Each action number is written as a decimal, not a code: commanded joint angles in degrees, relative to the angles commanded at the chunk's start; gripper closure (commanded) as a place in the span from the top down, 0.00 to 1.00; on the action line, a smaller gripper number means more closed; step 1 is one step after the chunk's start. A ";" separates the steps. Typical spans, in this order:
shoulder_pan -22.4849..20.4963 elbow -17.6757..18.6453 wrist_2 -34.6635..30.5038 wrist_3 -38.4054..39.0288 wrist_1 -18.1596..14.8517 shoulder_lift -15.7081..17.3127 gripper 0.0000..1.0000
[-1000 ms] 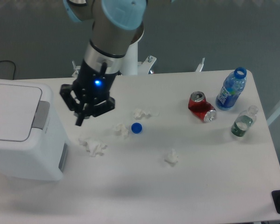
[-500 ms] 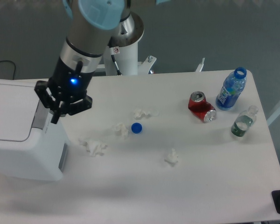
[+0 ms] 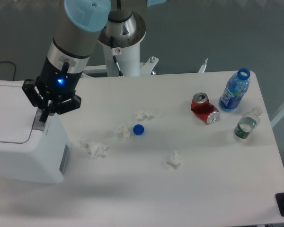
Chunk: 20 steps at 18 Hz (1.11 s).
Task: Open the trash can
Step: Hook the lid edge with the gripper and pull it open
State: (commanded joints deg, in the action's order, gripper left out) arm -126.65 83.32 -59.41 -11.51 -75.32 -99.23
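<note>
The trash can (image 3: 19, 156) is a large white boxy bin at the table's left edge, lid down. Its grey button strip (image 3: 36, 124) runs along the top's right side and a grey slot (image 3: 64, 159) shows on its side. My gripper (image 3: 42, 116) is black with a blue light and hangs from the arm above the bin's right top edge. Its fingers are together, tips pointing down right over the button strip. I cannot tell whether the tips touch the strip.
Crumpled white tissues (image 3: 94, 148) lie near the bin, with more at the middle (image 3: 144, 114) and front (image 3: 174, 160). A blue bottle cap (image 3: 138, 129) lies mid-table. A crushed red soda can (image 3: 204, 109), a blue bottle (image 3: 235, 91) and a clear bottle (image 3: 246, 123) stand at the right.
My gripper has moved left from over the table to above the trash can's button strip. The bin's lid stays down.
</note>
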 joint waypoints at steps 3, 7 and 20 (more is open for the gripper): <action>0.00 0.09 0.00 0.00 0.00 0.17 0.01; 0.00 0.18 0.00 0.00 0.00 0.18 0.01; 0.00 1.32 -0.09 -0.09 -0.26 0.88 0.01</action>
State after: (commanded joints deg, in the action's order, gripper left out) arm -126.65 84.64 -59.50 -11.60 -75.59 -98.35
